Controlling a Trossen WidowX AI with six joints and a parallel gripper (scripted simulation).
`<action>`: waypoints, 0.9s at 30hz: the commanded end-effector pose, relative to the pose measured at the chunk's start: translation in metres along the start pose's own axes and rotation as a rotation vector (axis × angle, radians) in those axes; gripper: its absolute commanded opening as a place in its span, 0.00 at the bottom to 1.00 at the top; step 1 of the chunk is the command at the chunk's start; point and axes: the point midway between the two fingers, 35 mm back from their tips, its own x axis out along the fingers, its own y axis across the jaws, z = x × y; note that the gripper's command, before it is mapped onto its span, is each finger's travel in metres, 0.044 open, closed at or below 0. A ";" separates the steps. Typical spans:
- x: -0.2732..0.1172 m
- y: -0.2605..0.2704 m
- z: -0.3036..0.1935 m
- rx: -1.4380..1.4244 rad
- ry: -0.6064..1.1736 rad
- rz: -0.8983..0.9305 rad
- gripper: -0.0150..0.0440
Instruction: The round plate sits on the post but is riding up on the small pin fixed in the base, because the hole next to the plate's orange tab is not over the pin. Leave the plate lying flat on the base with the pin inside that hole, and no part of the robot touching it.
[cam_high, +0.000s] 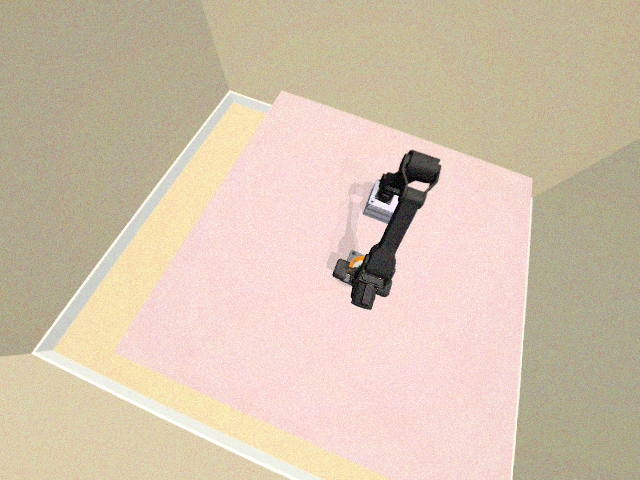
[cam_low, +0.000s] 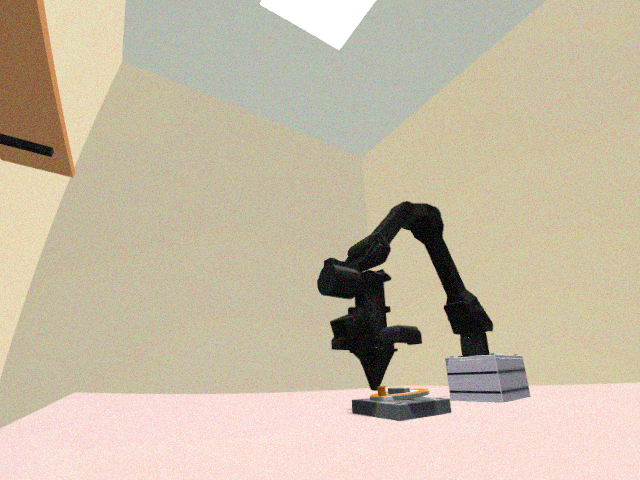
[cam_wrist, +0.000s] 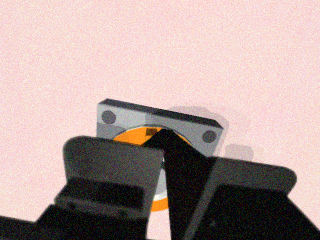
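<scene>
- On the pink desk (cam_low: 155, 439), I am keeping my claw (cam_low: 376, 384) pointed straight down, its fingers pressed together to a narrow tip and gripping nothing.
- I am resting that tip at the orange tab (cam_wrist: 151, 132) of the round plate (cam_low: 408, 393); whether it is actually touching I cannot tell.
- I am seeing the plate as an orange ring (cam_wrist: 131, 137) lying on the grey square base (cam_wrist: 125, 120), near the far edge of the base in the wrist view.
- I am covering most of the plate with my own fingers, so post, pin and hole are hidden from me.
- I am noting two round corner marks on the base, one at the left (cam_wrist: 108, 117) and one at the right (cam_wrist: 209, 136).
- I am arching my arm (cam_low: 444, 268) over from the striped grey pedestal (cam_low: 488, 378), which is standing just beside the base.
- I am finding the plate edge in the exterior view slightly higher on its right side.
</scene>
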 end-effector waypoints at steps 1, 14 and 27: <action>0.000 0.007 0.000 -0.004 0.004 0.008 0.25; 0.000 0.023 -0.003 -0.004 0.004 0.010 0.25; -0.003 0.036 -0.012 -0.004 0.005 0.011 0.25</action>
